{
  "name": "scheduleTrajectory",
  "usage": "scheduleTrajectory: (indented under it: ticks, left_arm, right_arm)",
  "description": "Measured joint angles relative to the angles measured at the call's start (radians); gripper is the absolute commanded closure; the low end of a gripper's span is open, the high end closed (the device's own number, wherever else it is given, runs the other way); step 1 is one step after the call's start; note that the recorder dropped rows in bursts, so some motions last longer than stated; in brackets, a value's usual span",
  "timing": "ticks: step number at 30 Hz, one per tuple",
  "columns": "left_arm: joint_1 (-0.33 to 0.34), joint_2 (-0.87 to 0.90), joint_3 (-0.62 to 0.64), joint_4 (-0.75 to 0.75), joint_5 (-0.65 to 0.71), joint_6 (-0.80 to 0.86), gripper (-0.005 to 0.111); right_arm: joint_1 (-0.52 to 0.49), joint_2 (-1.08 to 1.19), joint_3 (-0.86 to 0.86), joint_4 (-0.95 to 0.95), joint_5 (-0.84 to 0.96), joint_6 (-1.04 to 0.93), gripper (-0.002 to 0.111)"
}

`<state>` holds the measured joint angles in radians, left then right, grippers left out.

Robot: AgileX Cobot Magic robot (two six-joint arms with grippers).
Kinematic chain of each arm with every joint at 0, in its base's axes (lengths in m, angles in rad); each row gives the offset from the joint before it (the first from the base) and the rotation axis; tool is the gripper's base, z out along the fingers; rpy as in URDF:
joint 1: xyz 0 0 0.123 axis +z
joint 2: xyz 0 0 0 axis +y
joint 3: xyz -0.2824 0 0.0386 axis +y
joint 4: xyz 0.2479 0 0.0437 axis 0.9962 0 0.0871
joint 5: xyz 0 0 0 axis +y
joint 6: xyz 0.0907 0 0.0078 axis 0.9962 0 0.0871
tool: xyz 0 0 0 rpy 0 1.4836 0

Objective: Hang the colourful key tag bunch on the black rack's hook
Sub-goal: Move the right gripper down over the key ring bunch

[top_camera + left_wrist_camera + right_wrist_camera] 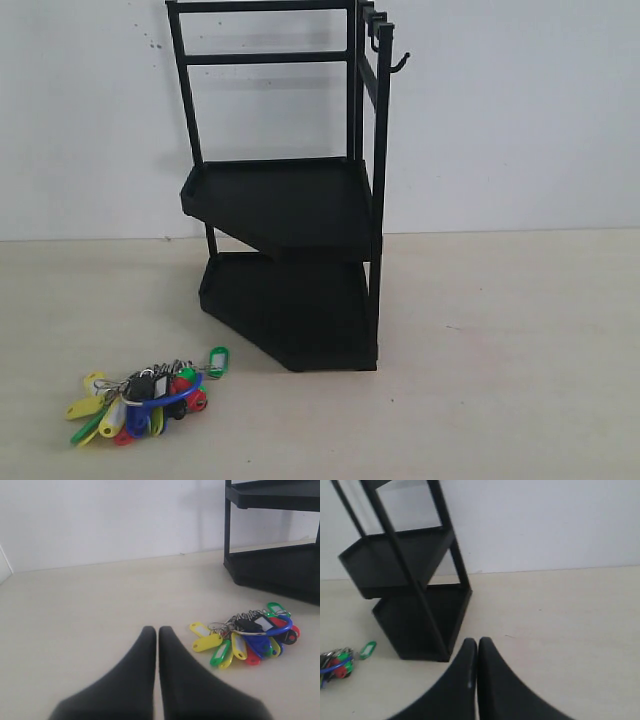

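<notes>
While left gripper [157,630] and right gripper [477,641] sit pinched together, nothing's hung.
Front-left corner: if we pinch one tag, colourful key tag bunch [145,395] may slip.

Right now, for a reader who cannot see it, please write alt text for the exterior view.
A colourful key tag bunch lies on the pale table, left of the tall black rack and nearer the camera. The hook at the top of the rack's front upright holds nothing.
</notes>
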<state>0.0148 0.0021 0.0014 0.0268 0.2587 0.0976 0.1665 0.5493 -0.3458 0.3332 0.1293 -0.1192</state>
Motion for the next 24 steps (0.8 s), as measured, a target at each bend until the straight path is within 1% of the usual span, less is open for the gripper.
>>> scheduleTrajectory:
  ticks: [6, 9, 12, 14, 16, 21, 24]
  left_arm:
    - [0.000, 0.000, 0.000, 0.000, 0.000, 0.000, 0.102]
    - [0.000, 0.000, 0.000, 0.000, 0.000, 0.000, 0.102]
    - [0.000, 0.000, 0.000, 0.000, 0.000, 0.000, 0.102]
    - [0.000, 0.000, 0.000, 0.000, 0.000, 0.000, 0.102]
    - [0.000, 0.000, 0.000, 0.000, 0.000, 0.000, 0.102]
    - [0.000, 0.000, 0.000, 0.000, 0.000, 0.000, 0.102]
    - [0.000, 0.000, 0.000, 0.000, 0.000, 0.000, 0.102]
  right_arm:
    - [0.266, 0.154, -0.008, 0.000, -0.157, -0.042, 0.109]
    - [0.406, 0.295, -0.055, 0.000, -0.187, -0.147, 0.109]
    - [0.527, 0.467, -0.151, 0.000, -0.196, -0.292, 0.109]
    - [0.570, 0.562, -0.222, 0.000, -0.196, -0.365, 0.109]
    - [0.592, 0.678, -0.311, 0.000, -0.175, -0.452, 0.109]
    - [0.600, 0.936, -0.532, -0.002, -0.028, -0.682, 0.109]
    - [0.600, 1.049, -0.637, -0.002, 0.036, -0.783, 0.109]
